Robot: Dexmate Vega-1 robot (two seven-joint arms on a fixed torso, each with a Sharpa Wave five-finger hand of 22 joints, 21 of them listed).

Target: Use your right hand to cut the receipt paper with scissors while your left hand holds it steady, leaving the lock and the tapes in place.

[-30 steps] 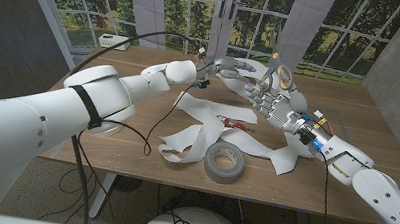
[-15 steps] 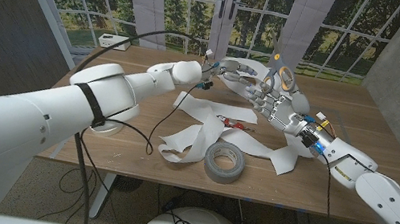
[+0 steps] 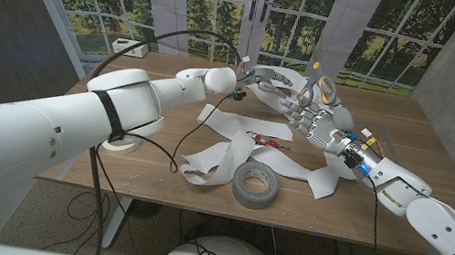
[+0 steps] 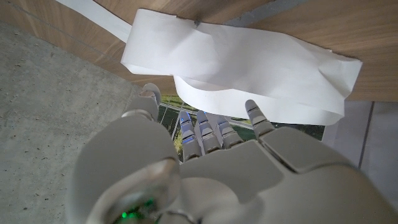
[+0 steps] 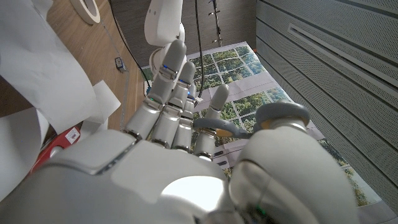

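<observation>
A wooden table [image 3: 387, 173] carries a long, looping strip of white paper [image 3: 224, 150] sprawled over its middle. A grey tape roll [image 3: 255, 185] sits at six o'clock by the front edge, a small red-trimmed lock [image 3: 261, 140] at centre, and a white tape ring [image 3: 121, 142] at nine o'clock.

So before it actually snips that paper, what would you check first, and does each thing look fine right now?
1. Scissors held in the right robot hand: ok, handles sit among its fingers.
2. Receipt paper held up by the left robot hand: ok, a strip is raised between both hands.
3. Blades lined up on the strip: not yet, the blades point upward.
4. Grey tape roll clear of the cut: ok, it lies on the table's near side.
5. White tape roll undisturbed: ok, by the left arm.
6. Lock left alone: ok, the small red item lies on the paper, untouched.
</observation>
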